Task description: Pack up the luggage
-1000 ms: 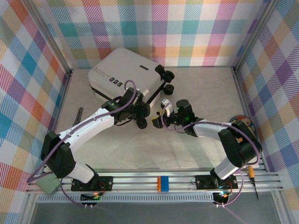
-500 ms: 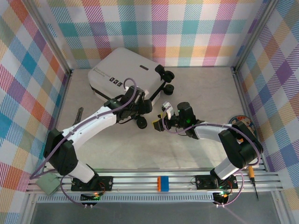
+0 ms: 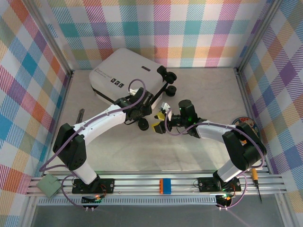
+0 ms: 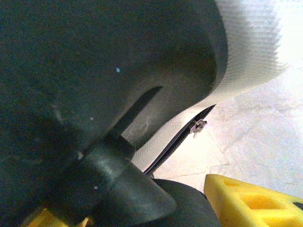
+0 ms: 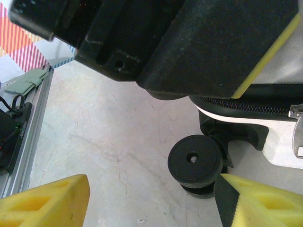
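The luggage [image 3: 125, 71] lay flat and closed at the back left of the table [image 3: 199, 94], white shell up, wheels toward the arms. Both claws were at its near wheeled corner. The right gripper [image 3: 158, 120] was open, its yellow pads [image 5: 45, 198] well apart, with a black wheel [image 5: 194, 163] ahead of them. The left gripper [image 3: 143, 112] sat close under the shell. One pad [image 4: 251, 201] lay beside a wheel, but whether it clamped anything could not be told. The zipper [image 4: 180, 137] ran closed, its pull [image 4: 198, 125] hanging free. Judged step: working the zip seam. The next move would call for a fine pinch on that small pull.
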Tool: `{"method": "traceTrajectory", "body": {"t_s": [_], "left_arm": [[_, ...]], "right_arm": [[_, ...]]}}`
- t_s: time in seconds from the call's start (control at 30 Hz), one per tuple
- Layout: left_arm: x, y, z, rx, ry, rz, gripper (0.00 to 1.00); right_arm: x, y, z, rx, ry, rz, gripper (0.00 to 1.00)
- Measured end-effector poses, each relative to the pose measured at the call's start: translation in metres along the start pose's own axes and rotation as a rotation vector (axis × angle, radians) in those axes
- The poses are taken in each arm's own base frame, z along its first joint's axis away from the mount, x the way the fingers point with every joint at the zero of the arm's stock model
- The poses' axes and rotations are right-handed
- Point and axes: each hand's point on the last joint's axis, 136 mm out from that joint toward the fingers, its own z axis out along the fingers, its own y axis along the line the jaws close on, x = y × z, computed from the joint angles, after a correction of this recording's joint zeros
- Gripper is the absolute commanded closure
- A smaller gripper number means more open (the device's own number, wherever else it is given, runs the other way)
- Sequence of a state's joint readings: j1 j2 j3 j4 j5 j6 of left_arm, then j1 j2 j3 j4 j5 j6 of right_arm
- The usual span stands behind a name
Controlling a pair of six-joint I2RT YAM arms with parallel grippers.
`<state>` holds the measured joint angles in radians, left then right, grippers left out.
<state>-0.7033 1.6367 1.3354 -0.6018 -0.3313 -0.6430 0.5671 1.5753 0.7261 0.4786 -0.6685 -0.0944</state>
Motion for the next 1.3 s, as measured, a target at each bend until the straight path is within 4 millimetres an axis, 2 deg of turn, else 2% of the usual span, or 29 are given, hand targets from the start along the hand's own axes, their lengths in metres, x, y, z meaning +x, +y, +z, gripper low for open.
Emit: {"method": "traceTrajectory", "body": {"t_s": [0.1, 0.2, 0.3, 0.4, 0.57, 0.73, 0.93, 1.03, 1.3], "left_arm": [[0.002, 0.003, -0.001, 0.006, -0.011, 0.013, 0.75], [0.008, 0.014, -0.008, 0.033, -0.033, 0.045, 0.76], [0.017, 0.032, -0.021, 0.050, -0.039, 0.093, 0.76], [0.026, 0.051, -0.035, 0.051, -0.040, 0.140, 0.76], [0.038, 0.061, -0.049, 0.074, -0.013, 0.196, 0.79], [0.041, 0.058, -0.050, 0.093, 0.003, 0.214, 0.82], [0.040, 0.057, -0.053, 0.105, -0.001, 0.207, 0.85], [0.041, 0.058, -0.056, 0.115, -0.004, 0.198, 0.85], [0.039, 0.064, -0.062, 0.110, -0.022, 0.178, 0.88]], "right_arm": [[0.005, 0.000, 0.001, 0.008, -0.002, 0.015, 0.32], [0.019, 0.001, 0.006, 0.036, 0.016, 0.039, 0.33], [0.037, 0.008, 0.018, 0.069, 0.059, 0.054, 0.35], [0.046, 0.012, 0.030, 0.112, 0.083, 0.051, 0.38], [0.053, 0.014, 0.050, 0.175, 0.095, 0.043, 0.42], [0.040, 0.000, 0.071, 0.239, 0.061, 0.057, 0.43], [0.017, -0.017, 0.083, 0.297, 0.000, 0.073, 0.45], [0.015, -0.021, 0.085, 0.309, -0.001, 0.088, 0.55], [0.017, -0.022, 0.087, 0.317, 0.006, 0.094, 0.99]]}}
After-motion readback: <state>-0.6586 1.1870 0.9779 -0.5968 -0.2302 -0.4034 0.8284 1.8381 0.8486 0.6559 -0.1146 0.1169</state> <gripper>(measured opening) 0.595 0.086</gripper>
